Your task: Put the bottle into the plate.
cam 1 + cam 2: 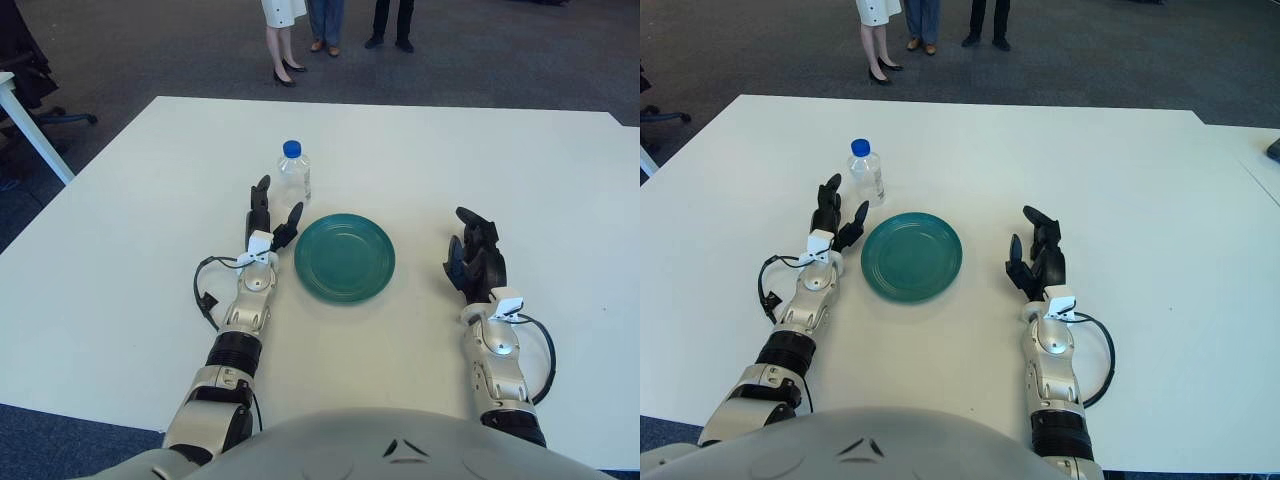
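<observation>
The water bottle (294, 176) stands upright on the worktop (120, 250), at the green plate's (345, 258) eleven o'clock. The left hand (268, 221), fingers spread and empty, sits just short of it, the bottle at its one o'clock. The right hand (474, 262), loosely open, shows at the plate's three o'clock, farther off.

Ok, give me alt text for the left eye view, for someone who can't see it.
The left hand, fingers open, reaches toward an upright capped bottle on a white table, not touching it. A green plate sits between that hand and the right hand, which holds nothing.
</observation>
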Controlling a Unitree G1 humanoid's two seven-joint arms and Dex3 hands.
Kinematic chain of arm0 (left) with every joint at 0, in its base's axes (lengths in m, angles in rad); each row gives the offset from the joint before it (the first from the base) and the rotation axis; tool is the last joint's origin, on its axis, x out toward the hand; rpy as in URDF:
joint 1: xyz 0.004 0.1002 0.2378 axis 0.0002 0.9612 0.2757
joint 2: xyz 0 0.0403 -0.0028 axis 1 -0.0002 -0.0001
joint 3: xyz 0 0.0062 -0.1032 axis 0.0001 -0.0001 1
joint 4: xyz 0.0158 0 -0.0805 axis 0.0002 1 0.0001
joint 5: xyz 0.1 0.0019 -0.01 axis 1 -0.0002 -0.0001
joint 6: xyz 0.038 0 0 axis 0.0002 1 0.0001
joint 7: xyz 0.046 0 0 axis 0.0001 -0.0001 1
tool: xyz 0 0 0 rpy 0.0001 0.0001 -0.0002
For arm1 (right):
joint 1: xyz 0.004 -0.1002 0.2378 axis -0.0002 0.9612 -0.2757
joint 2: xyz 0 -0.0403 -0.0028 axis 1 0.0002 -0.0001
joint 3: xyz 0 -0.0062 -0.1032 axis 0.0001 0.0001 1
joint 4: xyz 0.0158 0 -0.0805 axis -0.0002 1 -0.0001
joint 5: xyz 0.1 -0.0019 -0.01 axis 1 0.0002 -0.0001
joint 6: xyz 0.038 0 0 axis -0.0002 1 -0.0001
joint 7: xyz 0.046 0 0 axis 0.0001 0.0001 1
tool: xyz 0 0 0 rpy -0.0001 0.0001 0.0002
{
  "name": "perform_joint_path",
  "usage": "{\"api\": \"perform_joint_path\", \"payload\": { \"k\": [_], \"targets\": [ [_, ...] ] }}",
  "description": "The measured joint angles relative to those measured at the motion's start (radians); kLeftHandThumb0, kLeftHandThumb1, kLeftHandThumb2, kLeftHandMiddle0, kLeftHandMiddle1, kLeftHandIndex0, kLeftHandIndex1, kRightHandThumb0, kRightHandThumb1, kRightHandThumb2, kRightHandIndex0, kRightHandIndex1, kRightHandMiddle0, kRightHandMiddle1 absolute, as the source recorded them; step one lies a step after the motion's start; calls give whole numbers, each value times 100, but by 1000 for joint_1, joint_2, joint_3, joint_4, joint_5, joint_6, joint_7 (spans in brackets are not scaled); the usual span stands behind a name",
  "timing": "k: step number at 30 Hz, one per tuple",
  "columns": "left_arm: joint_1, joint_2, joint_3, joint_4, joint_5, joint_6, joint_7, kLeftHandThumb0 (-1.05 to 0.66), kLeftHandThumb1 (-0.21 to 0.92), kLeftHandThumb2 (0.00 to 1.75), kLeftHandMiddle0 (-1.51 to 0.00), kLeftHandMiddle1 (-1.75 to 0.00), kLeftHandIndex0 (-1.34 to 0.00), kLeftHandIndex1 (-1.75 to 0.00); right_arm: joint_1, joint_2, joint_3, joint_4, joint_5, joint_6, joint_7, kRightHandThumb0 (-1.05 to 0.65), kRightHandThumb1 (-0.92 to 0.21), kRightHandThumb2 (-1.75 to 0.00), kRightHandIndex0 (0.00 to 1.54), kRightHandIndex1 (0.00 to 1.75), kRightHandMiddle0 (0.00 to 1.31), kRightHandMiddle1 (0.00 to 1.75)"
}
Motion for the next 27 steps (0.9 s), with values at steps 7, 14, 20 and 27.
{"api": "perform_joint_path", "payload": {
  "k": [7, 14, 20, 27],
  "targets": [
    [-15, 3, 0, 2, 1, 21, 0, -97, 92, 33, -29, -4, 0, -60, -5, 4, 2, 12, 0, -13, 0, -59, -92, -62, 49, 3, 2, 89],
    [-42, 1, -1, 14, 2, 42, 1, -98, 92, 28, -29, -4, 0, -57, -16, 5, 2, 28, 0, -22, 4, -58, -92, -63, 49, 2, 1, 89],
    [-89, -2, -1, 42, 1, 72, 1, -100, 92, 25, -28, -2, 0, -54, -25, 7, 2, 44, 0, -36, 6, -56, -92, -63, 49, 2, 2, 90],
    [-146, -1, -4, 76, 10, 101, 1, -101, 92, 25, -27, -2, 0, -54, -34, 11, 3, 60, 1, -51, 10, -55, -92, -63, 50, 3, 1, 89]
  ]
}}
